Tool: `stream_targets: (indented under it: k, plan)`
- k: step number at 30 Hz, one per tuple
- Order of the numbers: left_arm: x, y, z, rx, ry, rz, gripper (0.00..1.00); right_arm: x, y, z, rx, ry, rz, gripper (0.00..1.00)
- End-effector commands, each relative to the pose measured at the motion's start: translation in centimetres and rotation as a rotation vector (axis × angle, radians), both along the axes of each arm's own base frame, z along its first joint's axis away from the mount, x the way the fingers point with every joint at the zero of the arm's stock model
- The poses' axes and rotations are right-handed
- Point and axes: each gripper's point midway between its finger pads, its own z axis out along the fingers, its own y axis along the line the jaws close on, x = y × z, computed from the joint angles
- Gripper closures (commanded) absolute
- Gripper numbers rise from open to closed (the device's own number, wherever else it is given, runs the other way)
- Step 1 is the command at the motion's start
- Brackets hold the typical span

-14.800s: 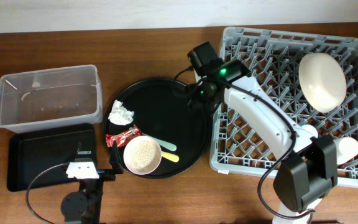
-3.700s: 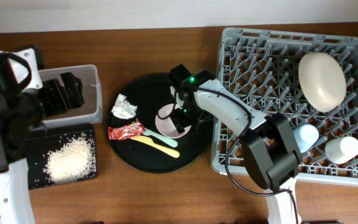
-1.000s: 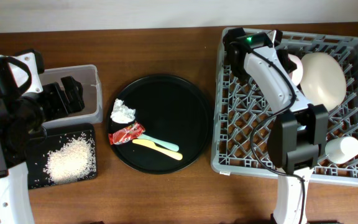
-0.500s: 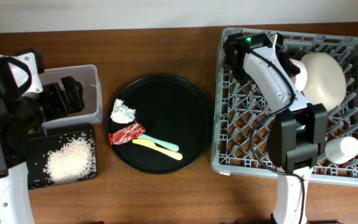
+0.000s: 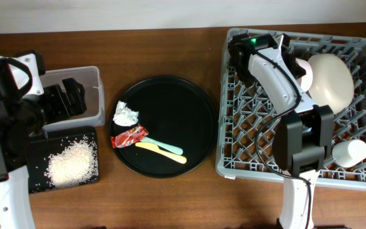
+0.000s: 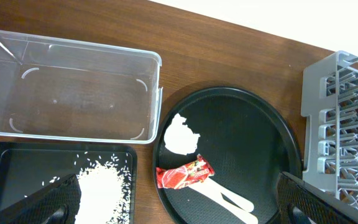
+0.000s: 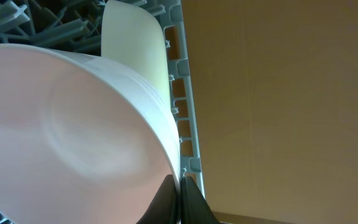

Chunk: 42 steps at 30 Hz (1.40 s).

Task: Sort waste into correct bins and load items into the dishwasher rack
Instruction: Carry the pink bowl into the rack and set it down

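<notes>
right claw point(image 7: 180, 186): tips pressed together on the thin rim of the small pinkish-white bowl point(image 7: 73, 137), inside the dishwasher rack point(image 5: 253, 127)
small pinkish-white bowl: smooth, glossy, round; tilted on edge, its hollow facing this claw's camera
cream bowl-plate point(image 7: 135, 43): smooth oval dome standing on edge just behind the gripped bowl
dishwasher rack: grey plastic lattice with upright pegs, all around and under the right claw
white cup point(image 5: 351, 151): in the rack, well away from the right claw
left claw point(image 6: 178, 193): fingers wide apart, holding nothing, hanging high above the table
clear tub point(image 6: 73, 93): see-through rectangular plastic, ahead and left of the left claw
black rectangular tray point(image 6: 17, 168): shallow, near the left finger; holds a heap of loose white rice grains point(image 6: 101, 190)
round black tray point(image 6: 247, 137): matte, ahead between the fingers
crumpled white tissue point(image 6: 180, 134), crinkled red wrapper point(image 6: 184, 174): on the round tray's left side, close together
yellow spoon point(image 5: 151, 147), mint green spoon point(image 5: 170, 150): side by side just beside the wrapper
</notes>
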Motion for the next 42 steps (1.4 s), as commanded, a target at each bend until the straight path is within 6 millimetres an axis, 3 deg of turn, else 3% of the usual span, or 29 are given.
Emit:
stream_targets:
  k: [1,10,13,19,27,32,37,40,42]
  plan:
    - [-0.1,0.1,0.6,0.007,-0.017,-0.004,0.01,-0.3,0.6,-2.2,0.042,0.061,-0.010,0.95]
    - [-0.1,0.1,0.6,0.007,-0.018,-0.004,0.01,-2.7,2.6,-3.3,0.146,0.029,-0.096,0.96]
    - [-0.1,0.1,0.6,0.007,-0.017,-0.004,0.01,-2.4,2.7,-2.6,0.153,0.003,-0.099,0.96]
    - [-0.1,0.1,0.6,0.007,-0.017,-0.004,0.01,-0.8,3.3,1.4,0.203,-0.121,-0.080,0.96]
    - [-0.1,0.1,0.6,0.007,-0.017,-0.004,0.00,-0.8,3.3,0.9,0.216,-0.108,-0.088,0.96]
    - [-0.1,0.1,0.6,0.007,-0.017,-0.004,0.01,-0.4,1.8,2.3,0.124,-0.133,-0.079,0.96]
    - [-0.1,0.1,0.6,0.007,-0.017,-0.004,0.01,-0.8,0.9,1.5,0.146,-0.066,-0.091,0.96]
    - [-0.1,0.1,0.6,0.007,-0.017,-0.004,0.01,-1.4,2.8,-0.2,0.265,-0.013,-0.093,0.96]
    - [-0.1,0.1,0.6,0.007,-0.017,-0.004,0.01,-1.4,3.5,-0.1,0.276,-0.017,-0.079,0.96]
